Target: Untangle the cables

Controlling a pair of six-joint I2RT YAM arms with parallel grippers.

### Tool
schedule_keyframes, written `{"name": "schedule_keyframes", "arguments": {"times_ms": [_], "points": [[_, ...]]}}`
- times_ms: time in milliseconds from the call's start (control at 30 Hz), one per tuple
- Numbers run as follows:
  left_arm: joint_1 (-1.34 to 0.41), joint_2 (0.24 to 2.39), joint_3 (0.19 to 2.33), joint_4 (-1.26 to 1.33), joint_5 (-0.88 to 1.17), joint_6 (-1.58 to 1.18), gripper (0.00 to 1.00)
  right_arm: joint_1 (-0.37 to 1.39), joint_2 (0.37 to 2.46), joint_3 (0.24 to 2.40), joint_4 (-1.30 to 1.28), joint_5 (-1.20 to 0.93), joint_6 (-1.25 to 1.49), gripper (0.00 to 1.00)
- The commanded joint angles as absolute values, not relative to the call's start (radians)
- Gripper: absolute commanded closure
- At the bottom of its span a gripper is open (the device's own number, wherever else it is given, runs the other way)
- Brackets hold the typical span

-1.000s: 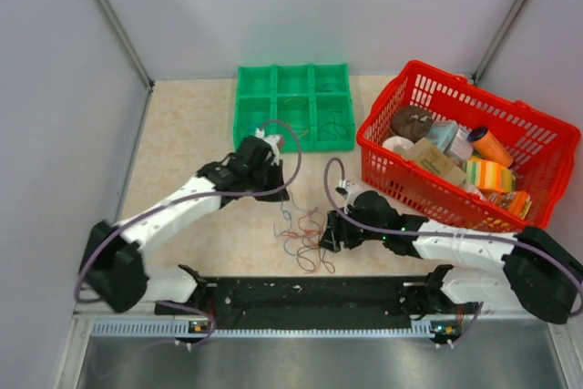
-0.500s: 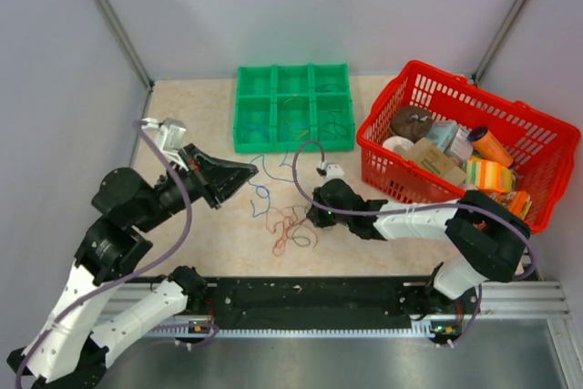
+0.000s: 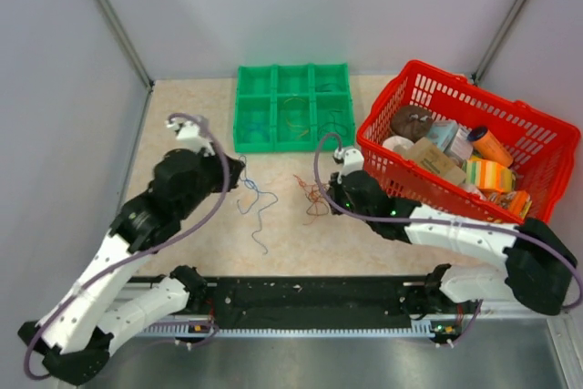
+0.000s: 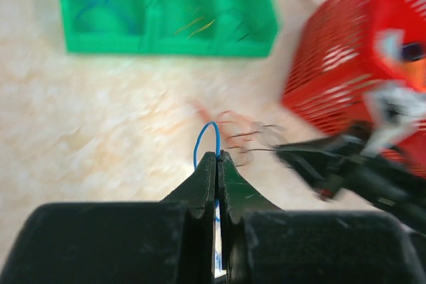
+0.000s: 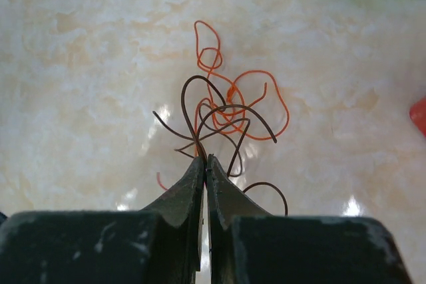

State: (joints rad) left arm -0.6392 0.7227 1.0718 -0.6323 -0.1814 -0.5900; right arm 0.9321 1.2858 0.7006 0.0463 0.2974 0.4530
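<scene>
The cables are in two parts. A blue strand (image 3: 258, 202) trails over the table from my left gripper (image 3: 239, 171), which is shut on it; in the left wrist view a blue loop (image 4: 205, 135) sticks out past the left gripper (image 4: 217, 155). A small orange and dark brown tangle (image 3: 310, 190) lies at the tips of my right gripper (image 3: 326, 196). In the right wrist view the right gripper (image 5: 205, 158) is shut on a dark wire of that tangle (image 5: 229, 108), just above the table.
A green compartment tray (image 3: 293, 146) with a few thin wires in it stands at the back centre. A red basket (image 3: 428, 68) full of groceries stands at the right, close behind the right arm. Grey walls enclose the table.
The tangle has come apart near the centre of the table. The blue strand is now pulled off to the left, the orange and dark wires up to the right. The right gripper has shut on a dark one.
</scene>
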Motion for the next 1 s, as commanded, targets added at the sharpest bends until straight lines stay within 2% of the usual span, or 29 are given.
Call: {"name": "schedule_keyframes", "arguments": {"times_ms": [0,233,467,533,667,767,967], "points": [[-0.626,0.880,0.967,-0.585,-0.296,-0.595,1.00,0.945,1.114,0.588,-0.067,0.259,0.491,1.00],[-0.545,1.191,0.879,-0.450,-0.152,-0.608,1.00,0.950,0.861,0.486,-0.178,0.251,0.543,1.00],[-0.569,1.430,0.873,-0.419,0.026,-0.623,1.00,0.948,0.844,0.497,-0.173,0.265,0.511,1.00],[-0.598,1.446,0.876,-0.397,0.032,-0.629,0.84,0.948,0.865,0.503,-0.170,0.250,0.508,1.00],[-0.658,1.503,0.914,-0.419,-0.080,-0.621,0.39,0.948,0.864,0.486,-0.153,0.230,0.520,1.00],[-0.676,1.584,0.959,-0.426,-0.077,-0.603,0.35,0.948,0.845,0.468,-0.144,0.225,0.532,1.00],[-0.775,1.718,1.115,-0.587,-0.202,-0.621,0.45,0.950,0.808,0.454,-0.155,0.229,0.535,1.00]]}}
